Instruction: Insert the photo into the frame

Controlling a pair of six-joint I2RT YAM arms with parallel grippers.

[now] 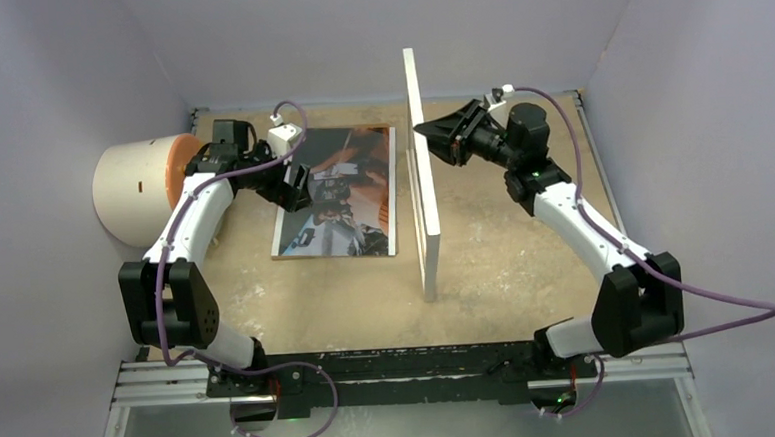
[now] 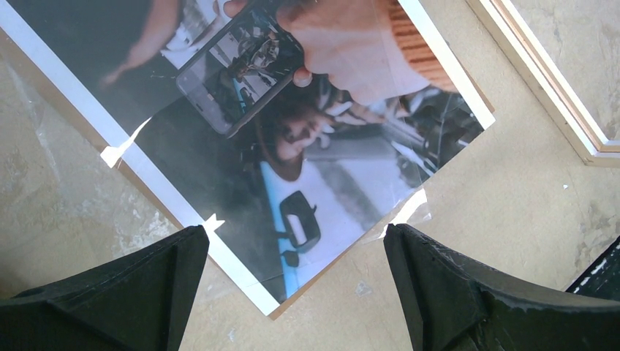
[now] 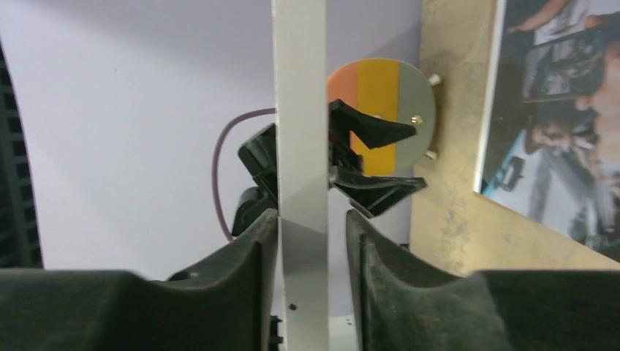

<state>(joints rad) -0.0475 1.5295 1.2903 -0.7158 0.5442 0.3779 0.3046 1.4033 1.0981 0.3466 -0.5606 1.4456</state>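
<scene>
Frame (image 1: 423,197) stands on edge on the bench (image 1: 506,257). Your right claw (image 1: 427,134) straddles it loosely, unclamped; your left claw (image 2: 296,245) gapes over the flat-lying photo (image 1: 340,193). Steady that frame before letting go.

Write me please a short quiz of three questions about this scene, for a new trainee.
1. True or false: the glossy rectangular paper photo lies flat on the sandy-brown table.
2. The thin white rectangular frame is: A) lying flat, B) standing on its edge, C) hanging on the wall.
3. Which pincer hangs wide open over the photo?
Key: 1 true; 2 B; 3 the left pincer.
</scene>
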